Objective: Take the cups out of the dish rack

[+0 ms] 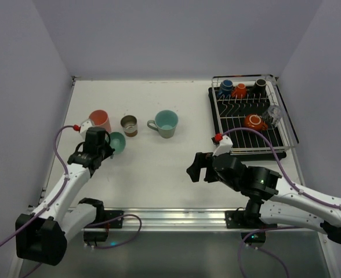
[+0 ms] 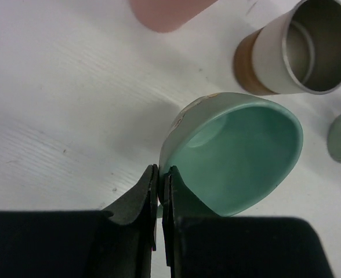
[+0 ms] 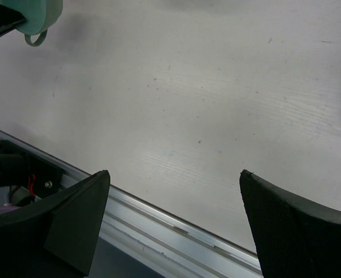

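Note:
My left gripper is shut on the rim of the small teal cup, which is tilted over the table's left side. Beside it stand the salmon-pink tumbler, the metallic-brown cup and the teal handled mug. The dish rack at the far right holds a blue cup, an orange cup, a black cup, a second orange cup and a clear glass. My right gripper is open and empty over the table's near middle.
The metal rail runs along the table's near edge under my right gripper. Grey walls close in the table at left, back and right. The rack's black tray base lies close to the right wall.

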{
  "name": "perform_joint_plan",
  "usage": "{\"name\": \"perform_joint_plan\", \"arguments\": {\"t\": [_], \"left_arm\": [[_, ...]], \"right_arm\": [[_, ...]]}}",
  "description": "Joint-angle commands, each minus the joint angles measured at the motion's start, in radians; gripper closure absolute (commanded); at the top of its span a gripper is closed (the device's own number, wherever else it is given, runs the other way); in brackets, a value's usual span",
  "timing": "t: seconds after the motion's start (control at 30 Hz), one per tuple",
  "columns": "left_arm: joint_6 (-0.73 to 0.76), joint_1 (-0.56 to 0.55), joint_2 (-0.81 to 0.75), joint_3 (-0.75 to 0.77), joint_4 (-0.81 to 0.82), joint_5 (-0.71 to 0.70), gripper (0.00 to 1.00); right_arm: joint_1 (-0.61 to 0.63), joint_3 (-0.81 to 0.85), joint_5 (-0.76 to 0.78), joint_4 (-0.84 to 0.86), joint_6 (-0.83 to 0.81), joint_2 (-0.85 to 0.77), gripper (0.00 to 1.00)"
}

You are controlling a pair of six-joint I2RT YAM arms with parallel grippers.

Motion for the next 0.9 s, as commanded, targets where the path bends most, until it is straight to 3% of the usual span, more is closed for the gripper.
{"name": "perform_joint_plan", "arguments": {"t": [0.0,0.37,0.63,0.7,0.73,0.87], "left_arm": [[0.067,0.079,0.045,0.055,-0.026,0.219,1.00],[0.154,0.297,0.155,0.026,-0.047,0.366,1.00],[0.204,0.374,0.220,0.003,0.019,0.431,1.00],[0.211,0.377,0.215,-0.002,0.033,0.431,0.93],[0.217,0.377,0.209,-0.010,0.039,0.430,0.85],[0.225,0.377,0.142,-0.017,0.046,0.423,0.66]], "right_arm": [[-0.005,0.012,-0.023,-0.017,-0.047,-0.010,0.05],[-0.003,0.004,-0.034,-0.007,-0.097,-0.025,0.03],[-0.003,0.024,-0.016,-0.007,-0.098,0.010,0.03],[-0.005,0.032,-0.005,-0.009,-0.104,0.016,0.04],[-0.006,0.038,0.001,-0.007,-0.107,0.018,0.05],[-0.032,0.055,0.007,-0.007,-0.121,0.036,0.07]]}}
